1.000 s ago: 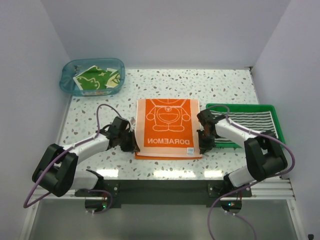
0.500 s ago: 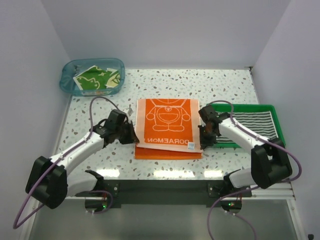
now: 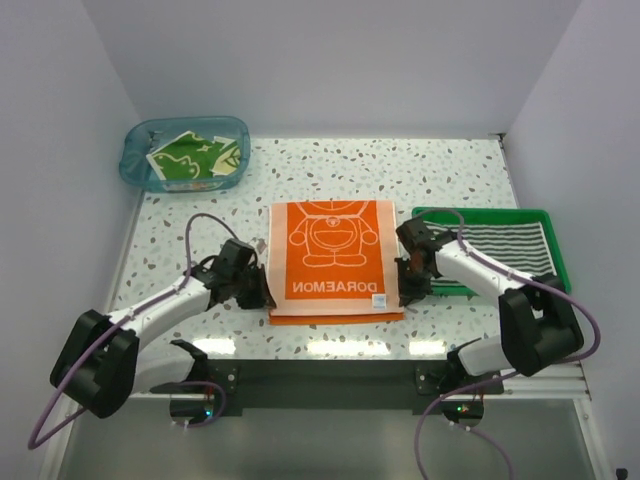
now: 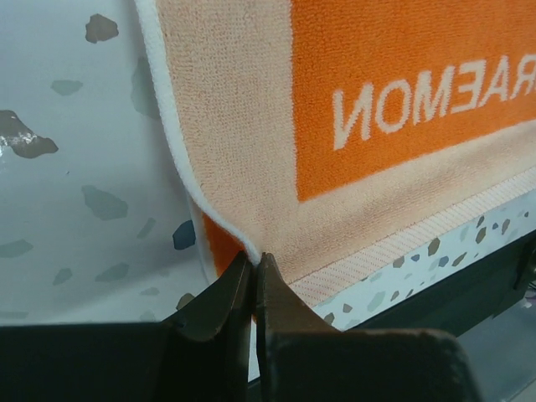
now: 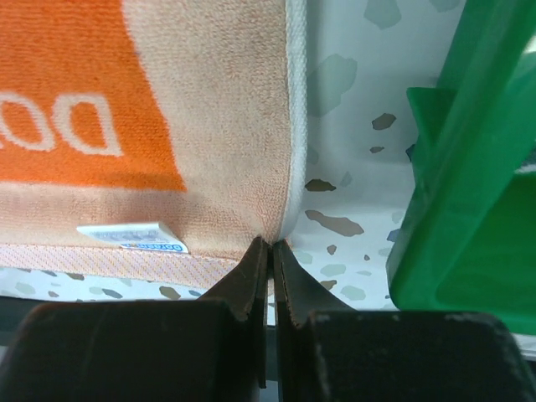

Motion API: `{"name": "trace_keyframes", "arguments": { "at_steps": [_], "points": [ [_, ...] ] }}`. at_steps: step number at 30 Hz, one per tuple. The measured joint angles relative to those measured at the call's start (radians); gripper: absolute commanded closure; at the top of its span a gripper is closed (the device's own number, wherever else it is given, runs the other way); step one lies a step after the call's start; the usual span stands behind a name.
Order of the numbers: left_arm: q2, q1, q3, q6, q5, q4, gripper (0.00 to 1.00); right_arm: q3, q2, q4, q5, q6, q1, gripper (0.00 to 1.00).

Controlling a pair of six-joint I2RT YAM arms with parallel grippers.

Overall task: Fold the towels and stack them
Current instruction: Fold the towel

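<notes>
The orange towel (image 3: 335, 258) lies at the middle of the desk (image 3: 440, 170). A paler layer faces up, showing the cartoon figure and lettering that reads backwards. A strip of a brighter orange layer shows beneath it along its near edge.

The left end effector (image 3: 262, 292) is at the towel's near-left corner. In the left wrist view its fingers (image 4: 226, 293) are pinched narrow, with the white-hemmed corner of the upper layer drawn in between the tips. The right end effector (image 3: 405, 285) is at the towel's near-right corner. In the right wrist view its fingers (image 5: 289, 280) are likewise pressed together on the hem, just beside a small white label.

Just right of the orange towel sits a green tray (image 3: 480, 211) holding the striped towel (image 3: 510, 245). Far-left of the orange towel, well apart from it, a blue tub (image 3: 135, 150) holds the green towel (image 3: 195, 158).
</notes>
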State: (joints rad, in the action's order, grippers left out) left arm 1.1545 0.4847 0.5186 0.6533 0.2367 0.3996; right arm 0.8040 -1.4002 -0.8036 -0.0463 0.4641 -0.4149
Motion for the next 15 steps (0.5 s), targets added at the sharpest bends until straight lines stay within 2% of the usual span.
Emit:
{"name": "trace_keyframes", "arguments": {
  "at_steps": [10,15],
  "points": [
    [0.050,0.002,-0.025,0.000,-0.002,-0.047,1.00,-0.040,-0.066,0.066,-0.007,0.015,-0.005,0.99],
    [0.036,0.003,0.058,0.000,-0.020,0.045,1.00,-0.031,-0.052,0.051,-0.004,0.015,-0.006,0.99]
  ]
}}
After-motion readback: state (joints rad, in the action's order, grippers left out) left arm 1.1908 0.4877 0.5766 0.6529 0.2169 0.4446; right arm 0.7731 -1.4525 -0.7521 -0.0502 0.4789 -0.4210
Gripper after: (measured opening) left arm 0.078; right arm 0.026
